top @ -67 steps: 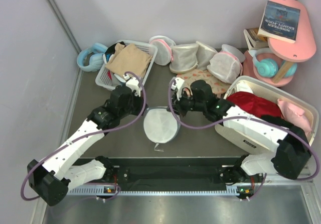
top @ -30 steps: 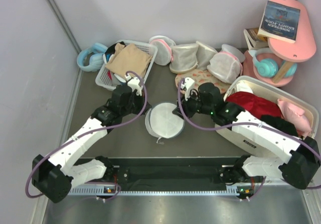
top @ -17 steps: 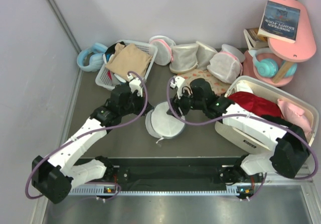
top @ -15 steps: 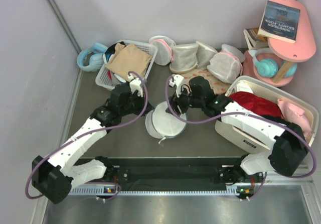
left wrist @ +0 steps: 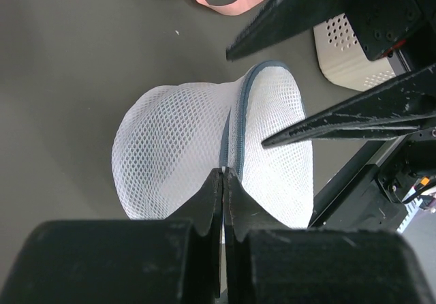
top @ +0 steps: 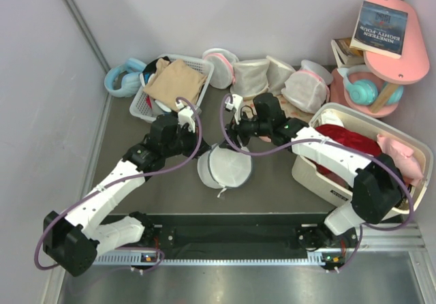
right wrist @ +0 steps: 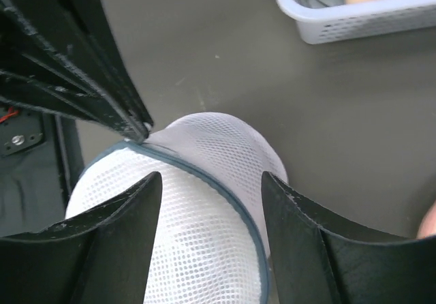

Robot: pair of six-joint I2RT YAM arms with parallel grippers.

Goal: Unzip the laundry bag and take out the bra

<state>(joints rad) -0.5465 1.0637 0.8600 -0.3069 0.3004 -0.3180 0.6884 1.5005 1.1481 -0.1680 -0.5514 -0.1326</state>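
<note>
- The laundry bag (top: 223, 168) is held up above the dark table (top: 170, 195) in the middle, just beyond the arms' bases. It looks tipped up, with its mesh dome to one side and its zipper rim (left wrist: 235, 123) running over the top.
- The rim looks closed along the stretch that shows, so the unzipping seems hardly begun. The bra is not visible; it is presumably inside, behind the white mesh.
- The left gripper (left wrist: 223, 176) comes in from the left with its fingers pressed together, pinching the bag at the rim. This probably anchors the bag and raises the zipper so the other arm can reach it. Whether it has the pull tab or only the tape cannot be told.
- The right gripper (right wrist: 211, 178) hangs over the far right side of the bag with its fingers spread either side of the rim, holding nothing. It looks lined up to close on the zipper pull or the rim. Whether it touches the mesh cannot be told.
- Its next close probably needs the rim kept taut, because soft mesh would bunch rather than let the slider run.
- Farther out, the white slatted basket (top: 139, 106) stands far left, and pink-trimmed mesh bags (top: 252, 78) line the far side.
</note>
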